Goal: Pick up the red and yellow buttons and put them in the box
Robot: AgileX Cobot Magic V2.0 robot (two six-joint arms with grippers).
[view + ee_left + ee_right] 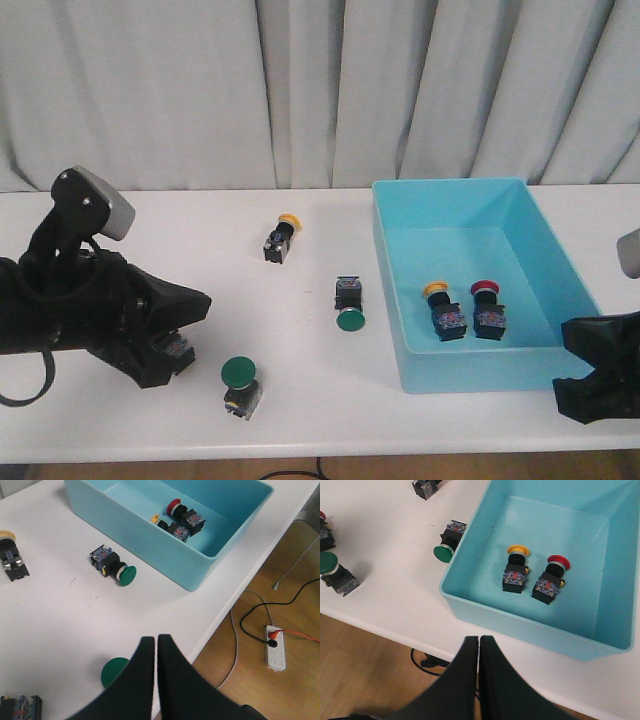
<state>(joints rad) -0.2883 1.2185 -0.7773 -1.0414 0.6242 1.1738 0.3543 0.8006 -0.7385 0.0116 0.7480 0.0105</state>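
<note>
1. Yellow button lies on its side left of the box, well apart; probably light, rigid, domed cap slippery, so grip the black block.
2. Left gripper and right gripper both clenched, empty.

Two green buttons lie on the white tabletop: one mid-tabletop, the other near the front edge.

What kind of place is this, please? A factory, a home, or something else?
Probably a lab or test workspace: a plain white table before a grey curtain, loose cables and a power strip on the wooden floor.
</note>
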